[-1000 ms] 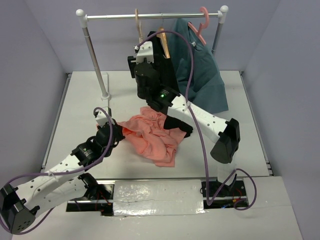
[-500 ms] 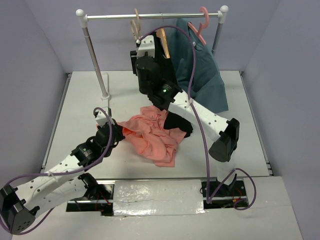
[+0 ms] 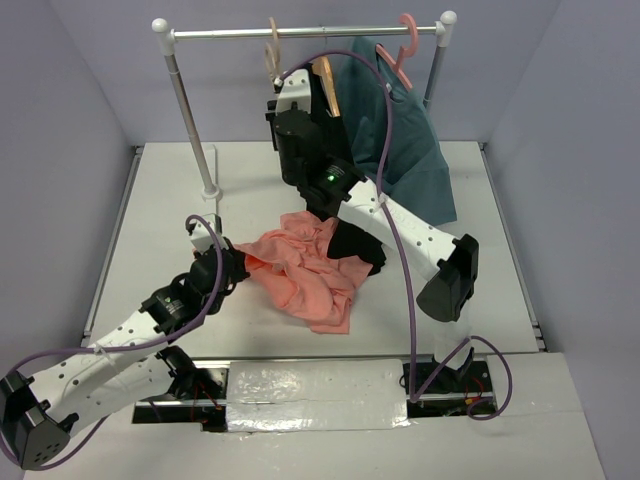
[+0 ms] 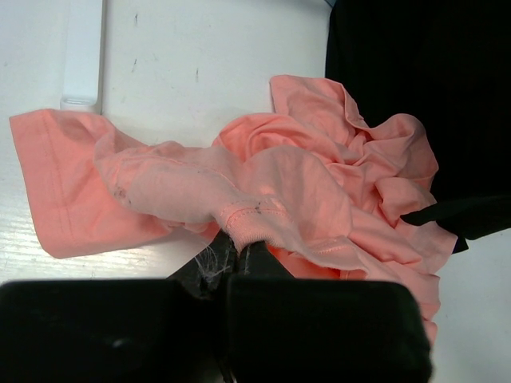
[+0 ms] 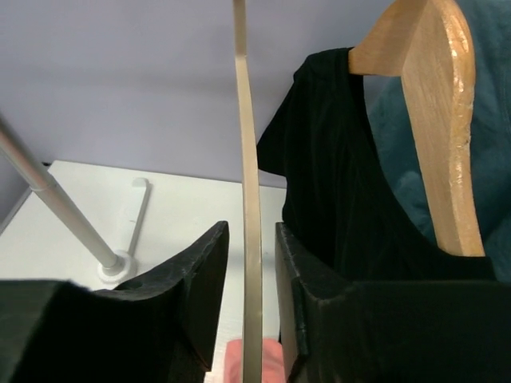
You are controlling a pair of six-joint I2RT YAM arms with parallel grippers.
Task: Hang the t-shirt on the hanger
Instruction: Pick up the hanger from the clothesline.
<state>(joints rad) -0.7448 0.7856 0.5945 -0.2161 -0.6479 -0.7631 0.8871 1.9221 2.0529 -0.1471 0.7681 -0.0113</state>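
Observation:
The salmon t-shirt [image 3: 305, 275] lies crumpled on the table in front of the rack. My left gripper [image 3: 238, 268] is at its left edge and is shut on a ribbed hem of the t-shirt [image 4: 279, 175], low over the table; the left gripper [image 4: 237, 247] shows cloth pinched between its tips. The pale beige hanger [image 3: 272, 45] hangs from the rail. My right gripper [image 3: 285, 92] is raised just below the rail. In the right wrist view the right gripper [image 5: 251, 239] is open, and the thin hanger [image 5: 249, 159] runs between the jaws with a gap on each side.
A brown wooden hanger [image 5: 439, 104] carries a black shirt [image 5: 343, 183] just right of my right gripper. A teal shirt [image 3: 410, 140] hangs on a pink hanger [image 3: 403, 45] further right. The rack's left pole [image 3: 190, 110] stands at the back left, under the rail [image 3: 220, 33].
My right gripper has moved up and back along the pale hanger, closer to the rail. The left arm and the t-shirt have not moved.

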